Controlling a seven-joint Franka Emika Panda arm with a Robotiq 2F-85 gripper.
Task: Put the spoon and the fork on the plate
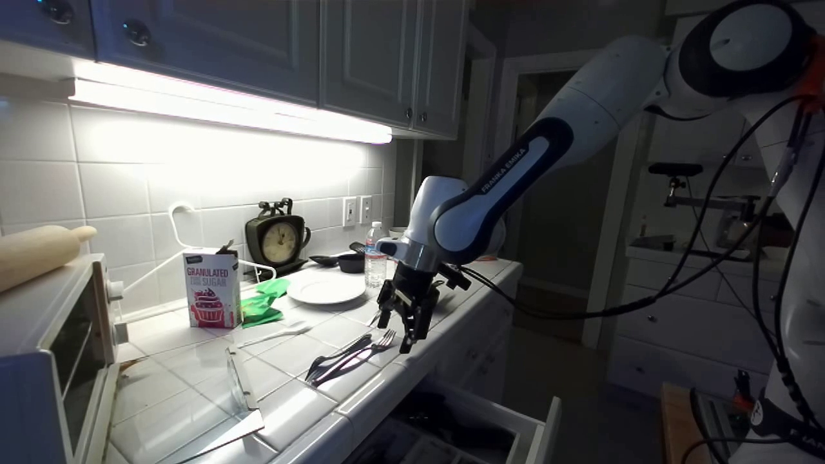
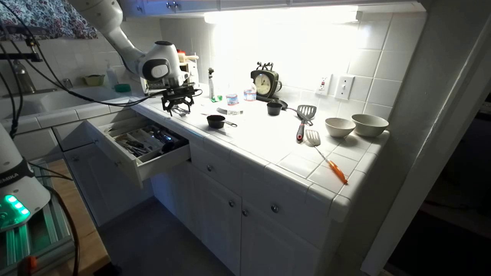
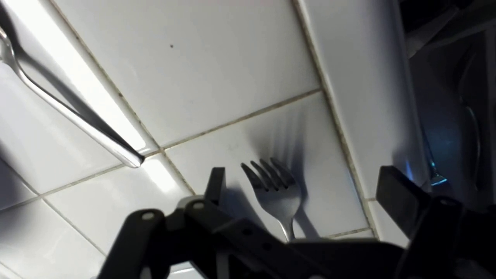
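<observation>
The fork (image 1: 380, 343) lies on the tiled counter near its front edge; its tines and neck also show in the wrist view (image 3: 278, 195). A second shiny metal utensil, taken as the spoon (image 3: 73, 114), lies at the left of the wrist view with its head cut off by the frame. The white plate (image 1: 325, 288) lies farther back on the counter. My gripper (image 1: 403, 332) is open and empty just over the counter. In the wrist view (image 3: 302, 174) its fingers stand on either side of the fork's head, apart from it. The fork's handle is hidden there by the gripper.
An open drawer (image 2: 153, 143) with utensils juts out below the counter edge. A water bottle (image 1: 376, 258), a sugar box (image 1: 213, 290), a green bag (image 1: 261, 306) and a pale utensil (image 1: 277, 332) surround the plate. A black measuring cup (image 2: 216, 121) stands near the gripper.
</observation>
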